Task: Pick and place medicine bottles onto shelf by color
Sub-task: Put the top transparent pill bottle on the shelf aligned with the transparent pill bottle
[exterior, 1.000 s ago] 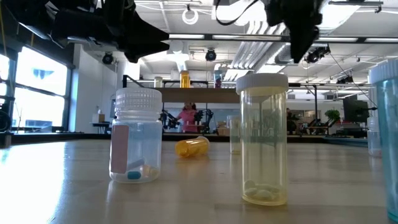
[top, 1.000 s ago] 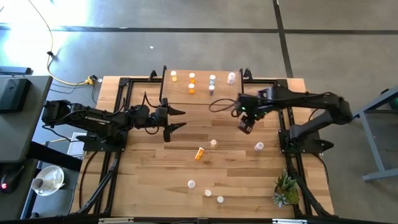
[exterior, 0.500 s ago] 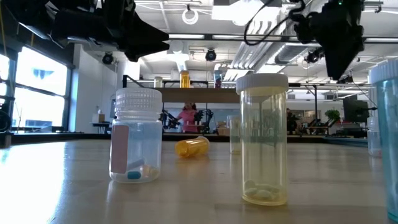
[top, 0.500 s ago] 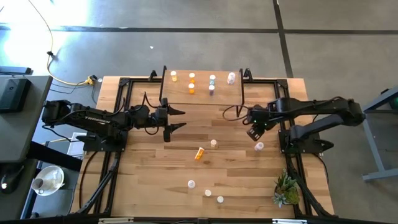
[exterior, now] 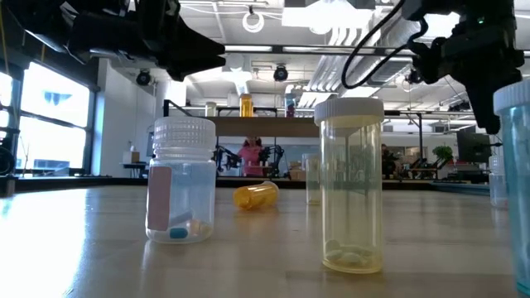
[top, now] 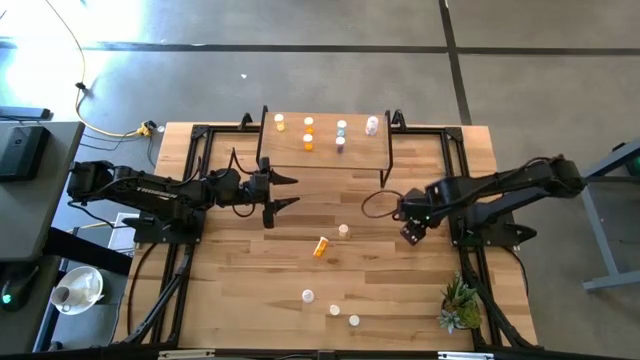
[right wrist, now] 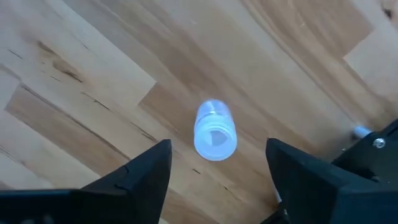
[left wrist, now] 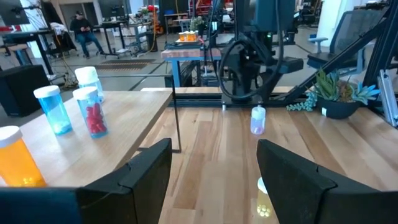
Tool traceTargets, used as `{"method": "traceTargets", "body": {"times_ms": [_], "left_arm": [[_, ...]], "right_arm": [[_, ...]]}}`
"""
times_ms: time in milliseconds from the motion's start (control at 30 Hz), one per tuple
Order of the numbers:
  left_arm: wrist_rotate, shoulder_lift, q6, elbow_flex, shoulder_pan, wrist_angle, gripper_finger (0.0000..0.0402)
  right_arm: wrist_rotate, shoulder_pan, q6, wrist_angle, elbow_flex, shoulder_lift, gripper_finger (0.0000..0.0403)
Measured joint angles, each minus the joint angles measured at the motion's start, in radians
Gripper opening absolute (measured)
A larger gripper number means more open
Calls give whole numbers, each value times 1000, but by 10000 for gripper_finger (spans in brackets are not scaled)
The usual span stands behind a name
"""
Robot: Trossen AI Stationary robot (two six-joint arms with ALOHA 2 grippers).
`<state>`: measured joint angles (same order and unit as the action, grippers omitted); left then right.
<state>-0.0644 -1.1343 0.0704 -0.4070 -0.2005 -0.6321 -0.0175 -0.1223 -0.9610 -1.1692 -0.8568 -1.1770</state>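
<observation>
Right end effector [top: 412, 232] hangs open directly over a pale bottle [right wrist: 215, 130] standing on the table [top: 400, 300], w/ fingers either side, not touching it. You've got the left end effector [top: 285, 192] open too, parked mid-table near the shelf [top: 322, 150]. Shelf carries six bottles; an orange bottle [top: 320, 246] lies tipped over mid-table, others stand nearby & toward the near edge.

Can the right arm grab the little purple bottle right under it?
Probably yes. The right gripper hangs straight above the purple bottle, jaws open to either side of it. The bottle stands alone on the bare table, with nothing between it and the gripper.
</observation>
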Motion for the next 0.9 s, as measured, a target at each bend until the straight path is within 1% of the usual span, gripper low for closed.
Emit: {"method": "traceTargets", "body": {"times_ms": [200,333,500,733,900], "left_arm": [[-31,0,20,0,-1,-1,227],[-34,0,22,0,-2,-19,227],[-34,0,39,0,-2,-27,227],[-33,0,39,0,-2,-27,227],[-34,0,39,0,-2,-27,227]], "right_arm": [[1,-40,-75,32,37,0,255],[1,-56,-109,73,79,0,255],[1,-58,-139,136,137,0,255],[-10,-58,-162,164,166,0,254],[-15,-58,-169,186,186,-2,236]]}}
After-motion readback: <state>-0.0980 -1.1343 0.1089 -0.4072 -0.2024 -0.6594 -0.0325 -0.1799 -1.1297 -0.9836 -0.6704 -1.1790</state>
